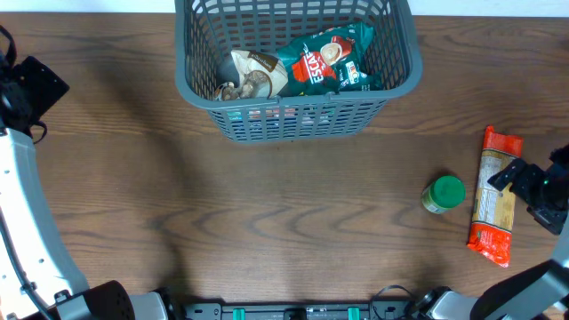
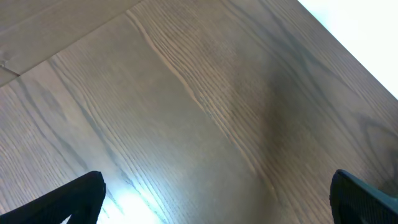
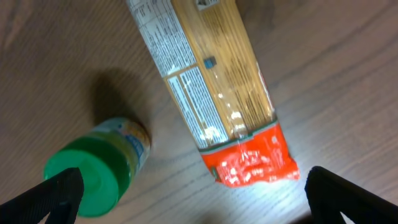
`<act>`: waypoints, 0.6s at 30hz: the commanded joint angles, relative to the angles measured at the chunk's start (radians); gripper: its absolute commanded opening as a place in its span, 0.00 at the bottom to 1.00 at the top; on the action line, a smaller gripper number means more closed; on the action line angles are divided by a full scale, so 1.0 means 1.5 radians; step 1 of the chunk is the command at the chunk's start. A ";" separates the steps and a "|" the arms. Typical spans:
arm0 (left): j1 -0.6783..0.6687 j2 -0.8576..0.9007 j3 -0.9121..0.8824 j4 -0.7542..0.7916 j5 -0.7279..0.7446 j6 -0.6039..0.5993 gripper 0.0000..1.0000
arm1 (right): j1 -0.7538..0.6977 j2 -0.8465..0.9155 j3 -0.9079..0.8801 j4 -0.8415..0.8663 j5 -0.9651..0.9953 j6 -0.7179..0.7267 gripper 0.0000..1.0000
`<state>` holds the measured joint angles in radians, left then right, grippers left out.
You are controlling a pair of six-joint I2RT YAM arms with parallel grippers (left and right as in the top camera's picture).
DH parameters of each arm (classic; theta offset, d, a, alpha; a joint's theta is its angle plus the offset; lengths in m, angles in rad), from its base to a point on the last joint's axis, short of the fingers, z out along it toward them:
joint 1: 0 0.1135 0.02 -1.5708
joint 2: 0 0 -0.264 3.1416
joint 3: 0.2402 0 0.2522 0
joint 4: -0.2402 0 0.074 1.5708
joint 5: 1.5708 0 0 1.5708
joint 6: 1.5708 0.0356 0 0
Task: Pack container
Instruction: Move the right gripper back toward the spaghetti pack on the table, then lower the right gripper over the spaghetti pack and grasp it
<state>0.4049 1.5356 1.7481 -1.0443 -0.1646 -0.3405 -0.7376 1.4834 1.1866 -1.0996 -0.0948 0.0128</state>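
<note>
The container (image 1: 293, 124), a dark grey slotted basket, stands at the table's far middle. Inside it lie a green and red packet (image 1: 324, 58) and a brown and white packet (image 1: 249, 76). At the right, a long spaghetti packet with red ends (image 1: 494, 197) (image 3: 211, 81) lies flat, and a green-lidded jar (image 1: 443, 194) (image 3: 93, 174) stands just left of it. My right gripper (image 1: 524, 182) (image 3: 199, 208) hovers open over the packet's red end and the jar, holding nothing. Over bare wood at the far left, my left gripper (image 1: 31, 89) (image 2: 217, 208) is open and empty.
The wooden table (image 1: 267, 213) runs wide between basket and front edge. The arm bases stand along the front edge, and the left arm's white link (image 1: 27, 222) rises along the left side.
</note>
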 commanded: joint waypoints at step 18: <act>0.003 -0.001 -0.002 -0.002 -0.008 -0.004 0.99 | 0.053 0.093 0.005 0.121 0.114 -0.102 0.99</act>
<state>0.4049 1.5356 1.7481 -1.0443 -0.1646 -0.3405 -0.6846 1.5970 1.1866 -0.9279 0.0208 -0.1089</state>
